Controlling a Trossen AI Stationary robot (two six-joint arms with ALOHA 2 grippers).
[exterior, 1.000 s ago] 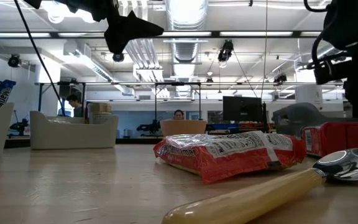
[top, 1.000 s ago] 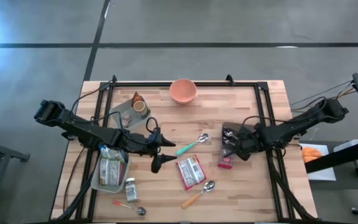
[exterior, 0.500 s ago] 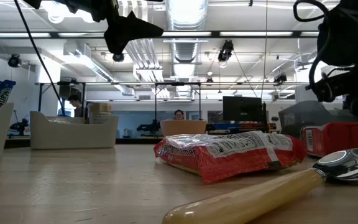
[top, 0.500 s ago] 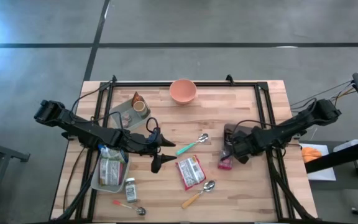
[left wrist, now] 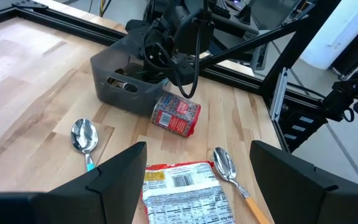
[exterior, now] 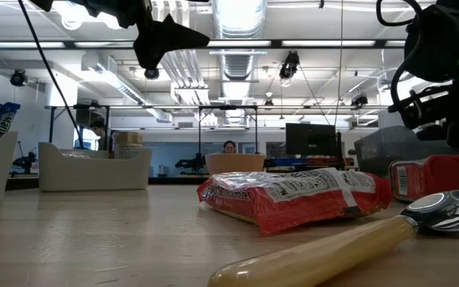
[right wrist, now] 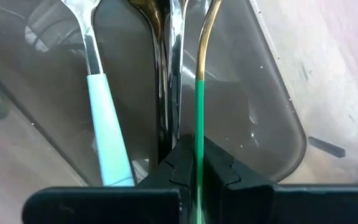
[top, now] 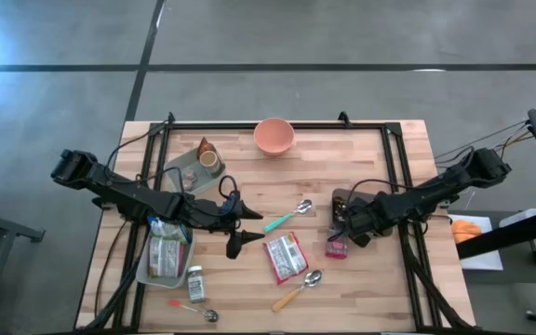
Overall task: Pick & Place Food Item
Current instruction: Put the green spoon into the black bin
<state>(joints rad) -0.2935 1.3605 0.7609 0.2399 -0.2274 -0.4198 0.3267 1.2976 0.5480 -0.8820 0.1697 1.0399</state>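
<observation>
Lying flat just below the centre of the high view, the red-and-white snack packet (top: 285, 257) is looking light, soft and crinkly. Its glossy film is likely making it slippery, so a pinch across one short sealed edge is seeming safer than a squeeze on the bulging middle. A smaller red packet (top: 337, 246) is resting to its right, touching the lower edge of the grey bin (top: 341, 197).

The left gripper (top: 245, 231) is hovering just left of the larger packet with its fingers spread wide. The right gripper (top: 344, 221) is reaching into the grey bin at centre right of the wooden table (top: 389, 158).

The right wrist view is showing the bin's contents. The right gripper's fingers are pressed together, and the thin green-handled utensil (right wrist: 199, 112) is running into the seam between them, apparently pinched. A pale-blue-handled utensil (right wrist: 107, 124) is lying beside it.

The left wrist view is framing the larger packet between its own spread fingers (left wrist: 120, 180). It is also placing the small red packet against the bin wall (left wrist: 114, 68), with a teal-handled spoon (left wrist: 84, 135) at lower left. The low view is adding the packet's puffed height (exterior: 293, 195) behind an orange-handled spoon (exterior: 333, 247).
</observation>
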